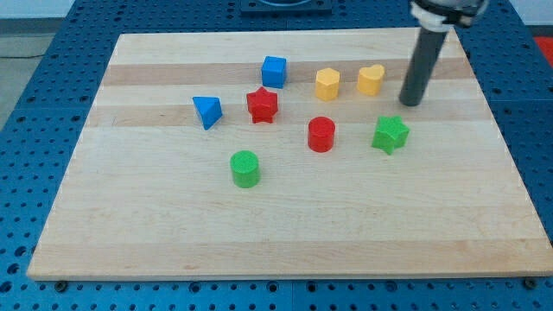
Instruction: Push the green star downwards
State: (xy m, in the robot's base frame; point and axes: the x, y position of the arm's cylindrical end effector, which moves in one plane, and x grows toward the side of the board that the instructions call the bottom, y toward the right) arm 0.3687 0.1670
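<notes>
The green star [390, 134] lies on the wooden board [285, 242] at the view's right of centre. My tip [410, 103] is the lower end of the dark rod, which comes down from the view's top right. The tip stands above and slightly right of the green star, a short gap away, not touching it. It is also just right of the yellow heart-shaped block [371, 79].
A red cylinder [320, 134] lies left of the star. A green cylinder [245, 168] lies lower left. A yellow hexagon [327, 84], a blue cube [274, 71], a red star [262, 105] and a blue triangle [207, 111] sit across the upper middle.
</notes>
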